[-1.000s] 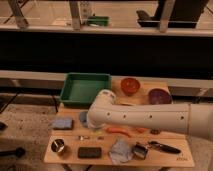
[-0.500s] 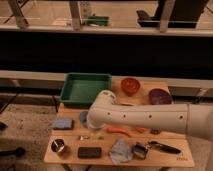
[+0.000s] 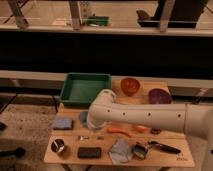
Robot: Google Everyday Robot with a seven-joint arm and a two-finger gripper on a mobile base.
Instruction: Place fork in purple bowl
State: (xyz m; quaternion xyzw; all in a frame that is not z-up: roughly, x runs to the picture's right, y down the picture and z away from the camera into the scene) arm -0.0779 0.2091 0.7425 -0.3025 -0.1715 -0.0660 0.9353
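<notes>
**Only the arm has shifted in the last second**

The objects sit where they were in both earlier frames, but the arm has moved slightly. The white arm (image 3: 150, 116) reaches in from the right edge across the middle of the desk and ends in a rounded joint. The tool (image 3: 96, 132) hangs beneath that joint, low over the desk's middle. It is partly open but mostly hidden, so I cannot tell whether it holds anything.

There are two bowls. The red-orange bowl (image 3: 130, 85) is at the far edge and the purple bowl (image 3: 159, 95) is near the far right corner. One green tray (image 3: 85, 90) stands at the far edge, toward the left.

One fork (image 3: 83, 137) lies flat just beside the tool on its left, toward the near edge. It is well apart from the purple bowl.

The other items are:
- one blue cloth (image 3: 62, 123) by the left edge
- one blue cup (image 3: 82, 118), half covered by the arm
- one metal cup (image 3: 59, 146) near the near left corner
- one black block (image 3: 89, 152) at the near edge
- one grey cloth (image 3: 121, 150) at the near edge
- one black-handled utensil (image 3: 164, 148) toward the near right corner
- two orange pieces (image 3: 120, 131) just below the arm
</notes>
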